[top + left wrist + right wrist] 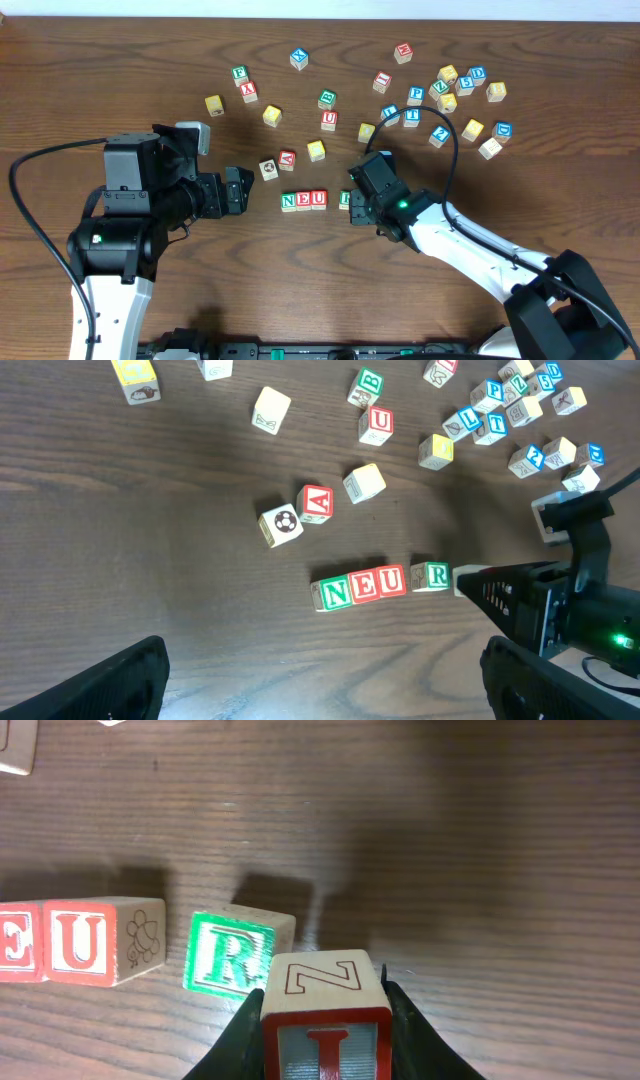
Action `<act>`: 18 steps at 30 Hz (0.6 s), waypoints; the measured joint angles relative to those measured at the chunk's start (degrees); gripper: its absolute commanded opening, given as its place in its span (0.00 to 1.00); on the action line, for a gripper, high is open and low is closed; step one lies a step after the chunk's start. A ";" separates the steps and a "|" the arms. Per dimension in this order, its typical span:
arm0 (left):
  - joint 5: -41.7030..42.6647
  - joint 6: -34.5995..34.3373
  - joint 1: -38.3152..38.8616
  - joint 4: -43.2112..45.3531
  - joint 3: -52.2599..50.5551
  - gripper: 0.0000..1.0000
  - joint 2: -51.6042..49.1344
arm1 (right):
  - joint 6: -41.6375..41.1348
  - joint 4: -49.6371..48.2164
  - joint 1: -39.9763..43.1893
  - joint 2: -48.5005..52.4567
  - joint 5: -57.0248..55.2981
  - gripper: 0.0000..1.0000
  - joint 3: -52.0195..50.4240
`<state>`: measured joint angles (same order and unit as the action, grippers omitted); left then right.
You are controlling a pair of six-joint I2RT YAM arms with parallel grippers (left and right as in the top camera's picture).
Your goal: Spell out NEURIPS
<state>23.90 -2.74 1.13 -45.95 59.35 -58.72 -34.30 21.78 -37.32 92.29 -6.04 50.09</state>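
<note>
Three blocks reading N, E, U (pixel 303 200) stand in a row at the table's middle, also seen in the left wrist view (pixel 365 585). A green R block (pixel 232 960) stands just right of them with a small gap, tilted a little; it also shows in the left wrist view (pixel 431 576). My right gripper (pixel 325 1030) is shut on a red I block (pixel 325 1045) with a Z on its back side, held just right of and close to the R. In the overhead view the right gripper (pixel 357 205) hides most of the R. My left gripper (pixel 238 190) is open and empty, left of the row.
A red A block (pixel 287 159), a ball-picture block (pixel 268 169) and a yellow block (pixel 316 150) lie just behind the row. Many loose letter blocks are scattered across the back, densest at the back right (pixel 450 95). The right arm's cable loops over the table.
</note>
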 measured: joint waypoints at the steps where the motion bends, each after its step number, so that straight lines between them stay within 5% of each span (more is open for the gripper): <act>1: 0.00 0.00 0.00 0.02 0.00 0.98 0.00 | -0.02 0.44 0.09 -0.39 -0.20 0.01 0.00; 18: 0.00 0.02 0.00 0.02 -0.02 0.98 0.00 | -1.75 3.41 0.46 -0.96 -4.15 0.01 0.07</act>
<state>23.90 -2.72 1.13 -45.93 59.33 -58.72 -36.05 25.19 -36.86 91.33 -10.20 50.15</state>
